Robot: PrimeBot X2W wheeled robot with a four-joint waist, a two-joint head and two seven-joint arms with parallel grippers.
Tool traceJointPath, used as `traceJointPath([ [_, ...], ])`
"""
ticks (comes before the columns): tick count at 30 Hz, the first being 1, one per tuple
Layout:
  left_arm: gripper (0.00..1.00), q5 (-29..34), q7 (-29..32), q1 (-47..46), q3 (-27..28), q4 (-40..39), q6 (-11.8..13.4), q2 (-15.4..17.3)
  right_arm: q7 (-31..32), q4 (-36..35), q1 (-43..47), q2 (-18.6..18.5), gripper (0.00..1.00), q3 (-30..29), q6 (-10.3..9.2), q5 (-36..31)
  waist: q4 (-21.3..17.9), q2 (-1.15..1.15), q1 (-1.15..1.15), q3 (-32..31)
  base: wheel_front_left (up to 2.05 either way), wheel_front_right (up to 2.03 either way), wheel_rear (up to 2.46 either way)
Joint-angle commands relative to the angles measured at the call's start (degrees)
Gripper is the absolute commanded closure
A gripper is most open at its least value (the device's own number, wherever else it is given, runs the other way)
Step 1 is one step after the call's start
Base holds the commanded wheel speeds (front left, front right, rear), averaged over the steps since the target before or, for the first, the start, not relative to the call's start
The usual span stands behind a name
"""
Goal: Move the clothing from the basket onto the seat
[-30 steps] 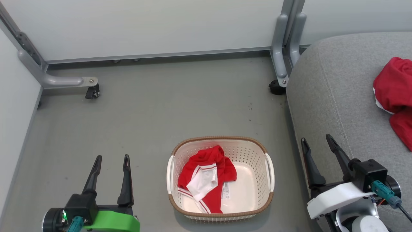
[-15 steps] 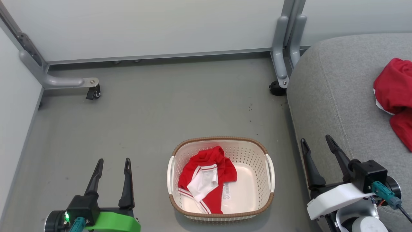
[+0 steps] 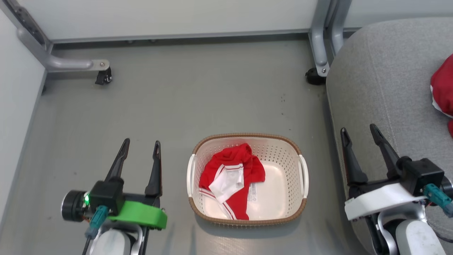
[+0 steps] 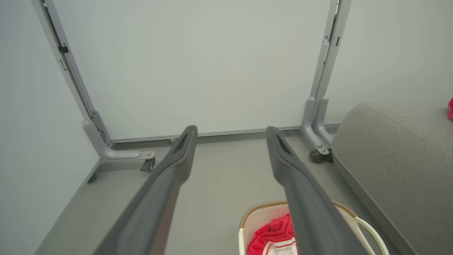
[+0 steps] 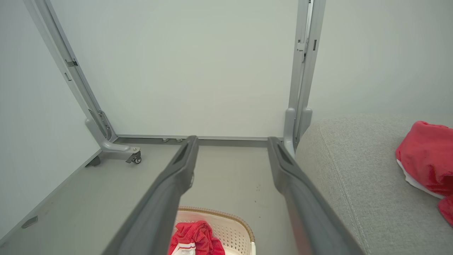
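— Where is the clothing [image 3: 231,175] kept?
— In the basket [image 3: 247,135], between left end effector [image 3: 141,142] and right end effector [image 3: 357,128], both spread, empty.
— Advice?
— The raised fold is best pinched from above.

Smooth grey floor [image 3: 170,102] with things standing on it.
The cream-white plastic basket with holes and a brown rim [image 3: 280,153] sits near the big grey cloth seat [image 3: 382,78]. A grey metal leg with a small black wheel [image 3: 76,64] stands back left, another such leg [image 3: 320,53] back right.
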Motion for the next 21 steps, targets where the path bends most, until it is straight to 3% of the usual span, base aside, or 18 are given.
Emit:
traceJointPath([
  [1,0.00,0.5,0.0,-2.6,-0.7,0.3,-0.4,-0.3,0.1,-0.9,-1.6,-0.5,0.00,-0.3,-0.02,-0.4,0.7,0.00,0.00,4.5,0.00,0.00,0.00],
  [12,0.00,-0.7,0.0,-19.1,-12.4,7.2,-0.8,-0.7,-0.7,-5.6,-9.8,-1.8,0.00,-1.2,-0.02,-0.6,-1.1,0.00,0.00,18.8,0.00,0.00,0.00],
  [21,0.00,-1.5,0.0,-32.7,-24.8,20.4,0.5,-0.6,-3.6,-5.8,-16.7,-1.8,0.00,0.3,-0.02,-0.1,-5.2,0.00,0.00,29.4,0.00,0.00,0.00],
])
